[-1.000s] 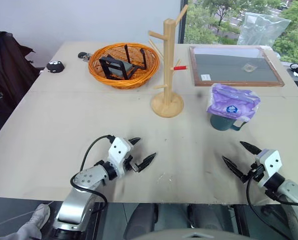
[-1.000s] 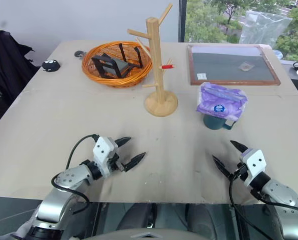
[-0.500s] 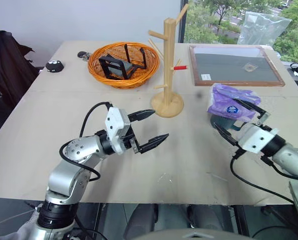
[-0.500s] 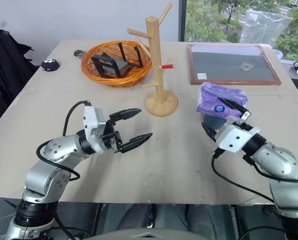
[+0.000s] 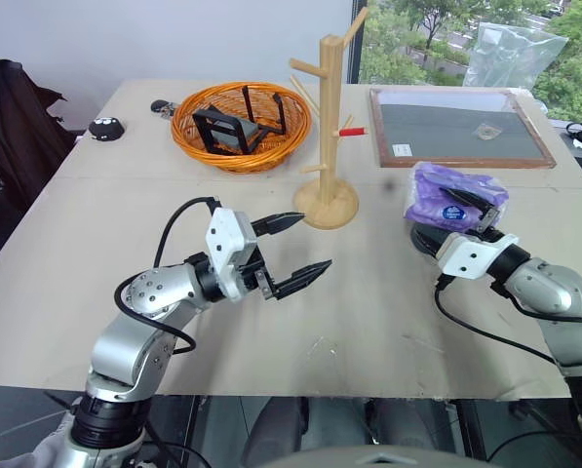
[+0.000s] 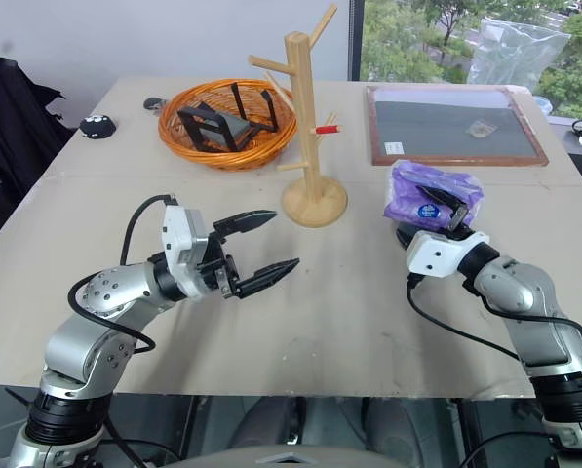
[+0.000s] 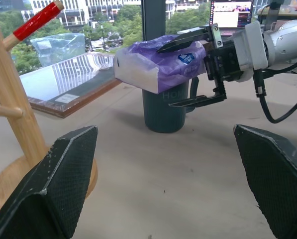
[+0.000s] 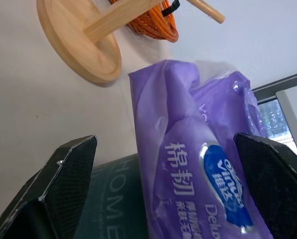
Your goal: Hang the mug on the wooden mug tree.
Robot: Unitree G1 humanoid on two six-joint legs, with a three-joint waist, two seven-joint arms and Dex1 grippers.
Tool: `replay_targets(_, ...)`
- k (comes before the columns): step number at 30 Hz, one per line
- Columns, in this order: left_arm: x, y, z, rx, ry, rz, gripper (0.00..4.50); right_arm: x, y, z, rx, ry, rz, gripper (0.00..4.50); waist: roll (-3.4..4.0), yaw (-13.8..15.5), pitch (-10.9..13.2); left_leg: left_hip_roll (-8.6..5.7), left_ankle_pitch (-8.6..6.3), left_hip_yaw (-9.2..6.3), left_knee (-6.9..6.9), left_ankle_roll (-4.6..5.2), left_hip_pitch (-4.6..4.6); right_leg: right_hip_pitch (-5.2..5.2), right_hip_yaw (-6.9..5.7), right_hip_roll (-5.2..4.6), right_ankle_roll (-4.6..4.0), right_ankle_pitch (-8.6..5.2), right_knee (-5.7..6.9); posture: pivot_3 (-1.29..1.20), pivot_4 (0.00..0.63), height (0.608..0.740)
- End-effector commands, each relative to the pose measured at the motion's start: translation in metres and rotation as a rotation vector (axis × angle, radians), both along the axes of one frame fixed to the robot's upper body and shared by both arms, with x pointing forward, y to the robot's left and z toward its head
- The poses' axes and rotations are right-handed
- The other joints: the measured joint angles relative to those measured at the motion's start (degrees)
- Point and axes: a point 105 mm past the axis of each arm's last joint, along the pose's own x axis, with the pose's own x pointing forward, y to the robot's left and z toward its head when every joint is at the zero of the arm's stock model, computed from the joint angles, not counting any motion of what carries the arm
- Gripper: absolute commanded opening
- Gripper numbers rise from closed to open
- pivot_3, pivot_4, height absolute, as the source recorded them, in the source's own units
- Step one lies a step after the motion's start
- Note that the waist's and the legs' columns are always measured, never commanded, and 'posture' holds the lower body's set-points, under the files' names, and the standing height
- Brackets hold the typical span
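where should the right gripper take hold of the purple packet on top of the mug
Probably across the purple packet near its end, coming level from the robot's side, as the open right gripper is lined up, one finger above and one below. It lies flat over the mug and overhangs the rim, so the overhang is free to pinch.

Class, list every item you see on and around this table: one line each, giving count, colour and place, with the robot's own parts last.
mug: one, dark teal, on the table's right side, under the packet.
purple packet: one, purple with a blue label, lying on top of the mug.
wooden mug tree: one, light wood, upright mid-table; one peg red-tipped.
wicker basket: one, orange, far left of the tree, holding dark objects.
framed board: one, grey with wooden frame, far right.
small black objects: two, far left, one near the table's edge and one just left of the basket.
table: one, beige.
left gripper: one, black, open, above the table.
right gripper: one, black, open, around the packet and mug.
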Motion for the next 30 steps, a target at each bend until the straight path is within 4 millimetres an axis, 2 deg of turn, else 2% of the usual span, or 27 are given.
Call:
replay_targets(1, -0.008, -0.001, 0.016, -0.054, -0.044, -0.021, 4.5, 0.001, 0.002, 0.01, -0.007, -0.057, 0.01, 4.46, 0.0, -0.02, 0.0, 0.0, 0.0, 0.0, 0.0, 0.0, 0.0, 0.0, 0.0, 0.0, 0.0, 0.0, 0.0, 0.0, 0.15, 0.74)
replay_targets(3, -0.01, -0.001, 0.022, -0.122, -0.02, -0.039, 4.5, 0.002, 0.002, 0.01, -0.009, -0.059, 0.007, 4.46, 0.0, -0.02, 0.0, 0.01, 0.0, 0.0, 0.0, 0.0, 0.0, 0.0, 0.0, 0.0, 0.0, 0.0, 0.01, 0.0, 0.15, 0.74)
replay_targets(6, -0.016, -0.003, 0.024, -0.149, 0.014, -0.08, 4.5, 0.002, 0.0, 0.008, -0.014, -0.059, -0.002, 3.63, 0.0, -0.04, 0.0, 0.02, 0.0, 0.0, 0.01, 0.0, 0.0, 0.0, 0.0, 0.0, 0.0, 0.0, 0.01, 0.0, 0.15, 0.74)
replay_targets(12, -0.023, -0.004, 0.024, -0.152, 0.049, -0.128, 4.5, 0.002, -0.001, 0.01, -0.013, -0.081, -0.012, 0.65, 0.0, 0.0, 0.0, 0.02, 0.0, 0.0, 0.01, 0.0, 0.01, 0.01, 0.0, 0.0, 0.0, 0.0, 0.02, 0.0, 0.15, 0.74)
replay_targets(14, -0.022, -0.004, 0.024, -0.149, 0.049, -0.128, 4.5, 0.001, 0.0, 0.012, -0.005, -0.089, -0.007, 0.03, 0.0, -0.03, 0.0, 0.01, 0.0, 0.0, 0.02, 0.0, 0.03, 0.04, 0.0, 0.0, 0.0, 0.0, 0.02, 0.0, 0.15, 0.74)
replay_targets(23, -0.023, -0.006, 0.022, -0.141, 0.052, -0.14, 4.5, -0.004, -0.001, 0.02, 0.009, -0.145, -0.008, 0.03, 0.0, -0.04, 0.0, 0.01, 0.0, 0.0, 0.01, 0.0, 0.02, 0.02, 0.01, 0.0, -0.01, 0.0, 0.01, 0.0, 0.15, 0.74)
replay_targets(30, -0.022, -0.015, 0.023, -0.144, 0.056, -0.192, 4.5, -0.017, -0.016, 0.06, 0.007, -0.304, -0.061, 0.03, 0.02, 0.1, 0.01, 0.0, 0.0, 0.0, 0.01, 0.0, -0.02, 0.01, 0.0, 0.0, 0.0, 0.0, 0.0, 0.0, 0.15, 0.74)
